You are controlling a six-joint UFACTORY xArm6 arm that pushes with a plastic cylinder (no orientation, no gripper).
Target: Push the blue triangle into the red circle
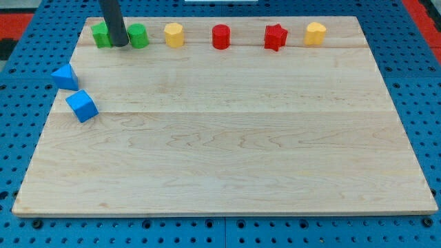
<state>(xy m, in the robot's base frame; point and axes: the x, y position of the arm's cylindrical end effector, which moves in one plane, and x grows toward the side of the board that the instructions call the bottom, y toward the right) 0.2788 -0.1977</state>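
The tip (pixel 120 45) rests between two green blocks (pixel 102 34) (pixel 138 35) at the surface's (pixel 227 151) top left. The blue triangle (pixel 65 76) sits at the left edge, well apart from the red circle (pixel 220 36) in the top row. There is a dark, rod-like gripper.

No writing to read anywhere here: no letters, numbers, labels or brand marks. The wooden counter (pixel 227 145) shows only plain grain, the coloured blocks along the top and at the left carry bare faces, and the blue perforated surface around the edges is unmarked too.
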